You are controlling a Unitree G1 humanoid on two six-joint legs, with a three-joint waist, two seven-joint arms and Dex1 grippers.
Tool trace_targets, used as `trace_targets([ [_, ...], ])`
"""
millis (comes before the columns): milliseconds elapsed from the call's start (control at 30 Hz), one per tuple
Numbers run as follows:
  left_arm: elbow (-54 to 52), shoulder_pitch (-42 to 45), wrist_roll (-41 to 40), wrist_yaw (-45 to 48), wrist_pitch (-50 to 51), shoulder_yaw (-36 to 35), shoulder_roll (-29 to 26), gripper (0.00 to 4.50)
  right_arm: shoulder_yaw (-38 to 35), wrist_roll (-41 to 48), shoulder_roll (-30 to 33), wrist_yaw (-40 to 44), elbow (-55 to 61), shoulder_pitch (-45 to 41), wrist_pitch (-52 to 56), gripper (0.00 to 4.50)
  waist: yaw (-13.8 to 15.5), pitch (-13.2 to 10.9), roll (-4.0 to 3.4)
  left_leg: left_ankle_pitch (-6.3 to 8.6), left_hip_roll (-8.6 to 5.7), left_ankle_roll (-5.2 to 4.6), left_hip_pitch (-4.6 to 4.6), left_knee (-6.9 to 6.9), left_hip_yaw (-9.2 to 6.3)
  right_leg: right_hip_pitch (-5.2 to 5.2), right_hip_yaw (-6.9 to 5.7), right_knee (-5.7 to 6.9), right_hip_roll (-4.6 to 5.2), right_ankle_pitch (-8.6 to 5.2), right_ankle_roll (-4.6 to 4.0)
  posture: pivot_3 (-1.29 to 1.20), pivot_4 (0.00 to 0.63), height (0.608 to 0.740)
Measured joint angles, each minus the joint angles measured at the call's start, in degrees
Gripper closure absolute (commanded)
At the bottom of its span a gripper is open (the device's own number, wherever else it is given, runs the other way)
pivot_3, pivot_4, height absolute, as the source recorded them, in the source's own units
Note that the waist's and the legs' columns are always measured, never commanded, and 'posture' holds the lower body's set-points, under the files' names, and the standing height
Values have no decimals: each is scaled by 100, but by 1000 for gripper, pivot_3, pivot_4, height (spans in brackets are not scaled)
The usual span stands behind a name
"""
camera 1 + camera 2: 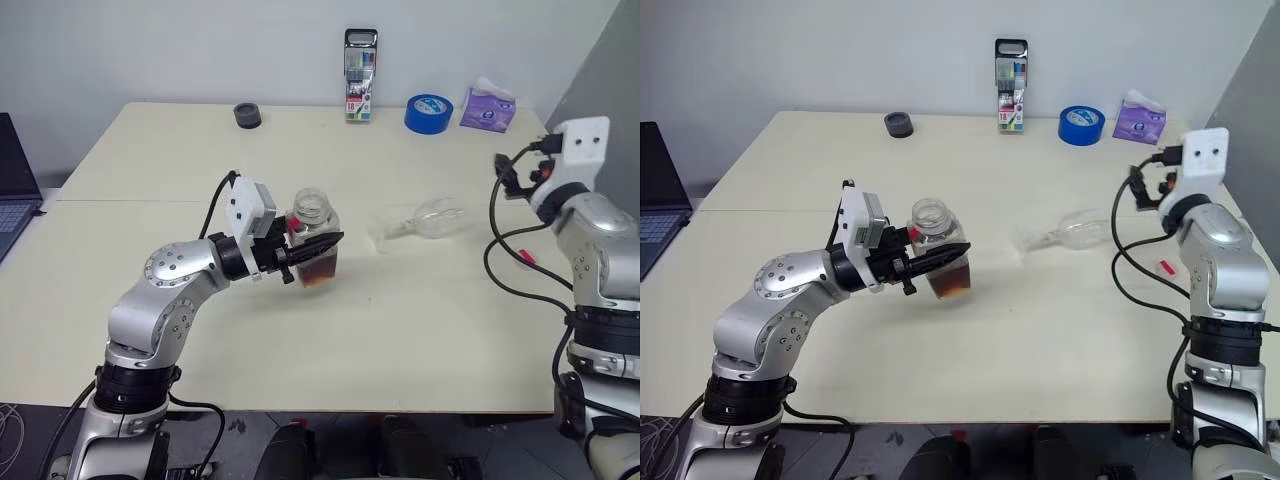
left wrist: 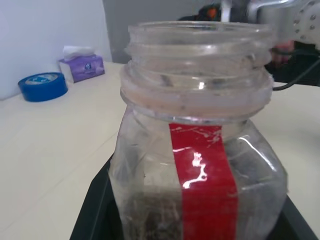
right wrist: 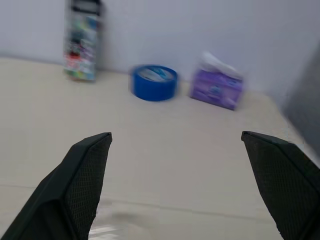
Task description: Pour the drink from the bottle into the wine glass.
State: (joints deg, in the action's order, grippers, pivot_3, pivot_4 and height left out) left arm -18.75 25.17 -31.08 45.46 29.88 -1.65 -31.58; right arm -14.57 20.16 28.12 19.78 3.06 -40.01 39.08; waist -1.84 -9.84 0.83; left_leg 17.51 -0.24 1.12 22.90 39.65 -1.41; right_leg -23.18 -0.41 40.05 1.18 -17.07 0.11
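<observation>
Between the left gripper's (image 1: 318, 247) clamped fingers sits the bottle (image 1: 313, 236), upright, uncapped, with the drink (image 1: 320, 271) dark in its bottom. To the bottle's right, well apart, the wine glass (image 1: 432, 219) lies on its side on the table (image 1: 180, 150). Poured there, the drink would probably spill past the toppled bowl. Beyond the glass, away from the bottle, the right gripper (image 3: 175, 187) is spread wide, gripping nothing, raised above the tabletop.

Silver arms, black cables, black fingers (image 3: 82, 185)
</observation>
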Motion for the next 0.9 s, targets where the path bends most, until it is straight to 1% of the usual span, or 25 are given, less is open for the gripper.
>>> trace_targets([
  [67, 94, 45, 129, -269, -2, -151, -35, 2756, 141, 684, 41, 855, 407, 30, 159, 67, 20, -1, -1, 1, -1, -2, 2, -1, -4, 0, -4, -4, 1, 0, 0, 0, 150, 740],
  [133, 376, 195, 407, -676, -24, -264, -46, 2756, 290, 1233, 320, 1577, 821, 124, 405, 67, 55, -2, 1, 2, -6, -3, 5, 3, -8, 2, -8, -8, 6, 0, 0, 0, 150, 740],
  [200, 787, 404, 783, -1190, -95, -438, -59, 2756, 453, 1683, 585, 2164, 1170, 192, 664, 67, 79, -3, 3, 3, -8, -5, 7, 6, -8, 3, -9, -9, 9, 0, 1, 0, 150, 740],
  [267, 1104, 540, 1074, -1575, -202, -589, -62, 2756, 574, 1948, 708, 2500, 1387, 244, 804, 67, 90, -3, 4, 4, -8, -7, 7, 6, -8, 3, -9, -10, 9, 0, 1, 0, 150, 740],
  [400, 1574, 686, 1404, -2122, -406, -688, 73, 2756, 790, 2229, 741, 2742, 1629, 207, 1011, 67, 113, -4, 5, 3, -7, -6, 7, 6, -7, 1, -9, -9, 10, 0, 1, 0, 150, 740],
  [600, 2263, 823, 1520, -2619, -735, -1002, 315, 2756, 1119, 2385, 502, 2639, 1828, -194, 1049, 67, 106, -3, 6, 2, -6, -3, 6, 7, -9, -1, -13, -6, 10, 0, 1, 0, 150, 740],
  [800, 3176, 879, 1568, -2744, -1427, -1406, 342, 2756, 1341, 2380, 399, 2628, 1830, -208, 1003, 67, 118, -3, 7, -5, -8, 10, 8, 8, -8, -1, -14, -9, 13, 0, 1, 0, 150, 740],
  [900, 3607, 914, 1591, -2721, -1758, -1444, 312, 2756, 1393, 2378, 350, 2630, 1832, -208, 956, 67, 126, -3, 7, -5, -8, 10, 8, 8, -8, -1, -14, -8, 14, 0, 1, 0, 150, 740],
])
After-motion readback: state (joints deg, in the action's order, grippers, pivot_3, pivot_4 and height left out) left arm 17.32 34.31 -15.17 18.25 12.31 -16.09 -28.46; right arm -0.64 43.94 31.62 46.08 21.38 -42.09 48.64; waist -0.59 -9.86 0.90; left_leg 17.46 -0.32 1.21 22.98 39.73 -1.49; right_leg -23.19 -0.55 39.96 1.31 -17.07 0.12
